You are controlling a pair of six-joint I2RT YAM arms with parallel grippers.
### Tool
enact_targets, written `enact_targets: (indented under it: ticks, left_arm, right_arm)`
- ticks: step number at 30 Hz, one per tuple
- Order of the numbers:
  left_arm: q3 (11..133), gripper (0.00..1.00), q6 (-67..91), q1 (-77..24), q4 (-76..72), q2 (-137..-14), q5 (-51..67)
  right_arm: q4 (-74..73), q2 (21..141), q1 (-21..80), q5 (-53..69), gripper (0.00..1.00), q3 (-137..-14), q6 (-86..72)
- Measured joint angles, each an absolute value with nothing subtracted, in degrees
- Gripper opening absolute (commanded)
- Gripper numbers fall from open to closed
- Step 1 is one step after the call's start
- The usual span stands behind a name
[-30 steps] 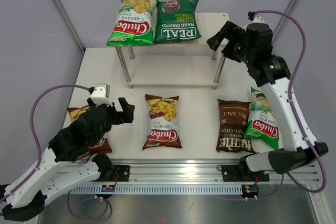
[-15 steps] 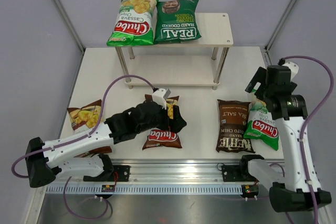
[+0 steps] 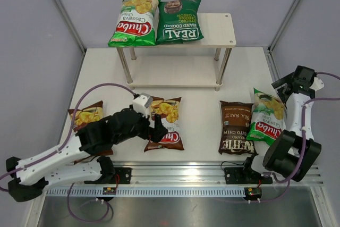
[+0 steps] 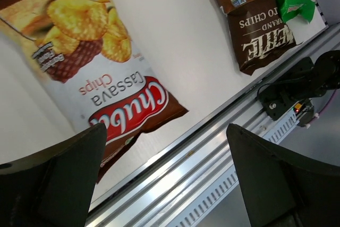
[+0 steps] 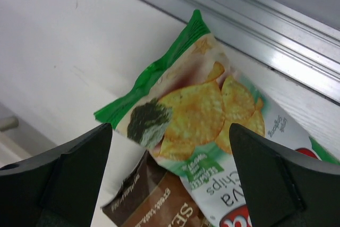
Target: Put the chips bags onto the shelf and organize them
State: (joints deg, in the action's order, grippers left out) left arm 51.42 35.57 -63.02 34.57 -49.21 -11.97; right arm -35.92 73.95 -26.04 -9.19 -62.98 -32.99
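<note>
- Where the left arm lies across the worktop point(image 3: 212, 104), it covers most of the left brown Chuba bag point(image 3: 85, 115) at the near left. Only that bag's far end, with the chip picture, and a bit of its near end show.
- The left fingers point(image 4: 58, 179) are spread wide and hold nothing. They hover over the left side of the middle brown Chuba bag point(image 3: 167, 120) and hide part of its left edge in the top view.
- That middle bag lies flat with its long axis near to far, red logo at the near end and chip picture at the far end.
- At the near right the Kettle bag point(image 3: 236, 127) lies flat and roughly parallel. Its lettering reads upside down from above, with "SEA SALT" toward the far end.
- Just right of it lies the lower light-green Chuba bag point(image 3: 267, 119), slightly tilted, logo at the near end. The two bags' edges meet. The right arm runs along its right side.
- The right fingers point(image 5: 64, 179) are wide apart and empty above that bag's far end. The wrist view cuts off its near end.
- Farthest back stands the shelf point(image 3: 219, 27). On its top board the upper light-green Chuba bag point(image 3: 133, 20) and the REAL bag point(image 3: 179, 20) lie side by side, touching, long axes near to far, far ends passing beyond the board. The top board hides part of the lower board point(image 3: 175, 73).
</note>
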Motion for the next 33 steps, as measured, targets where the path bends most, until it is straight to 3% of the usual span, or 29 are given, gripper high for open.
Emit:
enact_targets:
  ticks: [7,15,20,23,24,27,28,33]
  left_arm:
    - [51.1,0.99,29.1,-63.0,44.9,-37.7,-14.3]
    - [49.6,0.99,26.2,-63.0,46.2,-34.3,-14.0]
    - [49.1,0.99,25.7,-63.0,46.6,-33.2,-14.0]
    - [49.1,0.99,25.7,-63.0,46.6,-32.9,-14.0]
    - [49.1,0.99,25.7,-63.0,46.6,-33.0,-14.0]
    - [49.1,0.99,25.7,-63.0,46.7,-33.0,-14.2]
    - [49.1,0.99,25.7,-63.0,46.7,-33.0,-14.3]
    - [49.1,0.99,25.8,-63.0,46.7,-33.1,-15.3]
  right_arm:
    - [-31.8,84.2,-28.1,-13.7,1.0,-63.2,-35.3]
    - [-21.8,87.8,-28.1,-13.3,0.97,-58.2,-35.9]
    - [-14.5,89.8,-28.1,-11.3,0.89,-52.0,-36.7]
    - [-10.3,87.4,-28.2,-10.3,0.76,-48.3,-37.8]
    - [-9.1,86.1,-28.2,-9.8,0.64,-46.9,-38.4]
    - [-7.2,82.3,-28.2,-8.6,0.51,-43.6,-40.1]
    - [-6.9,81.3,-28.3,-8.3,0.42,-42.8,-40.6]
    - [-5.1,77.5,-28.3,-6.6,0.24,-39.7,-42.3]
